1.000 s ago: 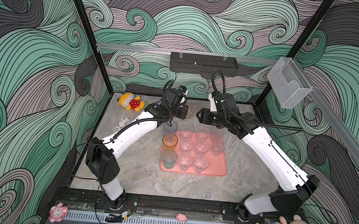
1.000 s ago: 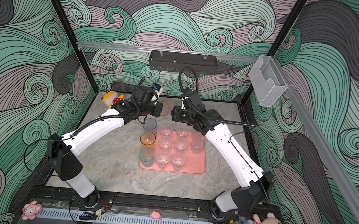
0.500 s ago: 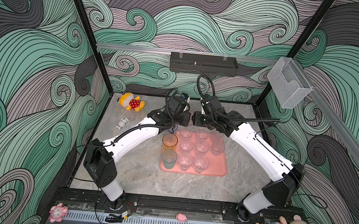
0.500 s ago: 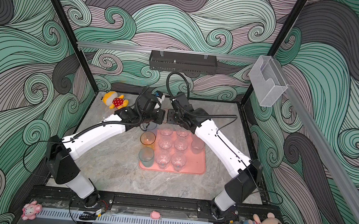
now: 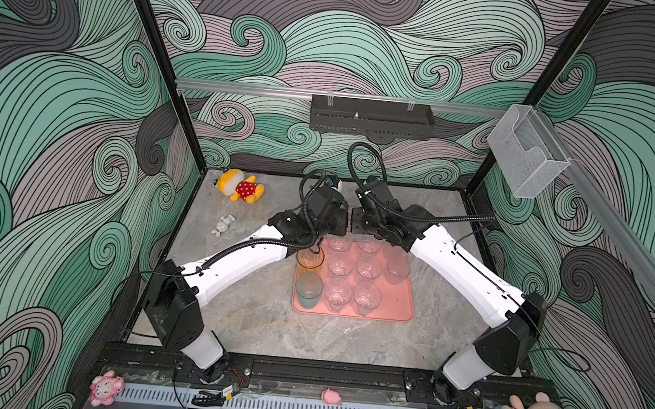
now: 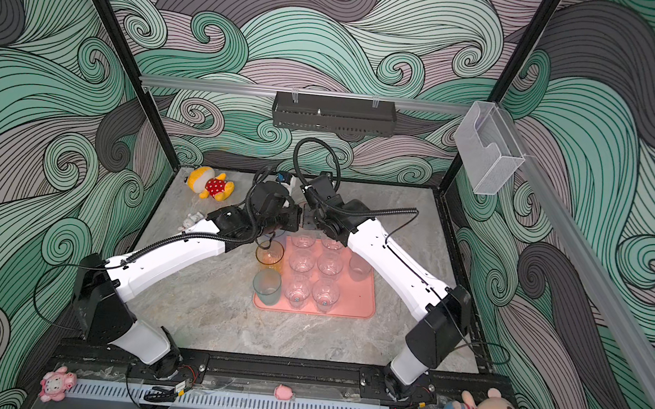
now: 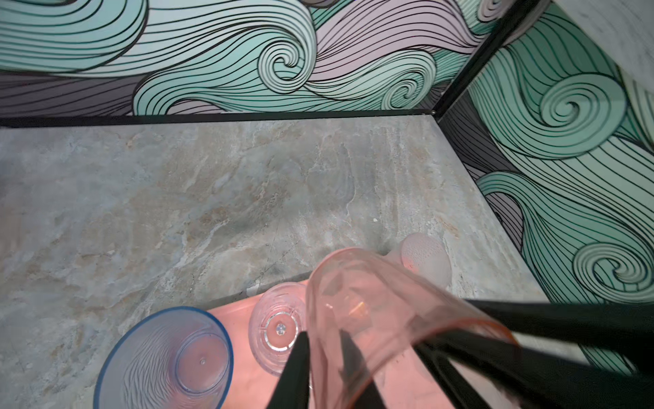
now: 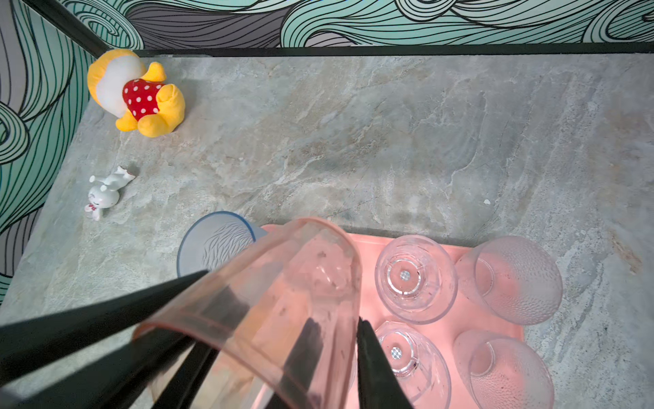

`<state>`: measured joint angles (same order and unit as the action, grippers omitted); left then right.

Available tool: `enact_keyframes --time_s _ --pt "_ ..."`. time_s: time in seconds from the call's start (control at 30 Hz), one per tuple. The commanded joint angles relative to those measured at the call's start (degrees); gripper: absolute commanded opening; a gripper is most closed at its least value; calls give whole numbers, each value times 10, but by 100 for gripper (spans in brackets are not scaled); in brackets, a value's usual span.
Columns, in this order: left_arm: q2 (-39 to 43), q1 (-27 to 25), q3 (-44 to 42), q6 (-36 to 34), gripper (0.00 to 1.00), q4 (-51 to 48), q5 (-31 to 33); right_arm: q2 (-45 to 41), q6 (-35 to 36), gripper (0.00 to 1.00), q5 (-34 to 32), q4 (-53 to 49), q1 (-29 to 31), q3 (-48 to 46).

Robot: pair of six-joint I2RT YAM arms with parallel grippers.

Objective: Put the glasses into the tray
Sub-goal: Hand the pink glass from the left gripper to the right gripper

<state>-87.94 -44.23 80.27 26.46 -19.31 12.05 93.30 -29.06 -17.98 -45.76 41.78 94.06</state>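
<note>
Pink-tinted glass (image 7: 371, 318) fills the left wrist view, tipped on its side over the tray (image 7: 239, 313)! Our left end effector (image 7: 323, 340) straddles its wall, fingers narrowly apart; whether they press, we cannot tell. A blue glass (image 7: 166, 357) stands at the tray's corner.

Over to the right wrist view: the right end effector (image 8: 336, 325) is clamped on that same glass's wall, one finger inside and one outside. Clear tumblers (image 8: 416, 279) sit upright on the tray.

In both top views we see the left arm (image 5: 240, 262) and right arm (image 5: 465, 274) meet over the tray's far edge, hiding the held glass. An orange glass (image 5: 310, 260) and a teal glass (image 5: 309, 291) line the tray's left side, standing on it.
</note>
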Motion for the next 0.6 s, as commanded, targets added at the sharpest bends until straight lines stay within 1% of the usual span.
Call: enact_keyframes --time_s 0.0,0.07,0.17,0.2,0.3,0.4,0.5,0.57 --pt "40 -10 -3 -11 30 27 -4 0 5 7 -38 6 -9 4" --pt "48 -11 -8 -23 35 33 -7 4 10 6 -38 6 -9 9" --pt "60 -15 -23 -42 39 49 -7 6 13 5 -37 6 -9 7" --pt "84 -16 -32 -51 40 54 -5 5 13 5 -37 6 -9 6" --pt "110 -16 -63 -68 43 71 12 5 16 5 -35 8 -10 2" --pt "136 -16 -106 -96 46 106 37 5 18 5 -25 8 -12 0" --pt "151 -14 -113 -109 48 77 95 -3 24 5 -5 2 -17 -10" --pt "165 -11 -122 -138 50 56 123 -15 30 5 22 -17 -27 -15"
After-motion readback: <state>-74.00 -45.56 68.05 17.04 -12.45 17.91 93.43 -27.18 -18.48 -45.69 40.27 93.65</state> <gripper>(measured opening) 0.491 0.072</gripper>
